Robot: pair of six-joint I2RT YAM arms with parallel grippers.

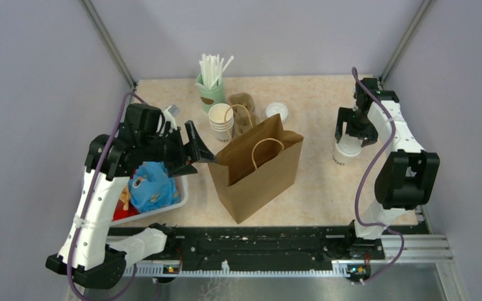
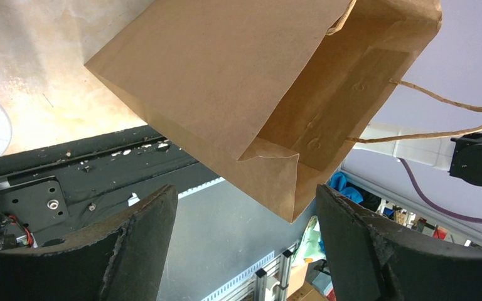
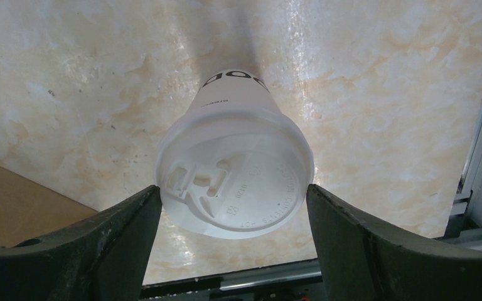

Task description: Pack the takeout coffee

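Right tool [image 3: 232,213] spread wide around the takeout coffee [image 3: 233,169]; left tool [image 2: 245,244] released, empty

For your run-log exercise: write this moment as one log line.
left gripper: open beside bag | right gripper: open around cup, upright on table | not packed

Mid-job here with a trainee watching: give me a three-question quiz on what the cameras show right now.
1. True or false: the takeout coffee has its lid on.
2. What does the left gripper face? A) straw holder B) paper bag C) blue bundle
3. Fill in: the right gripper is open, with one finger on each ____ of the cup.

Key:
1. True; the white lid shows in the right wrist view.
2. B; the bag's open mouth lies just ahead of its spread fingers.
3. Side; whether the fingers touch the lid cannot be told.
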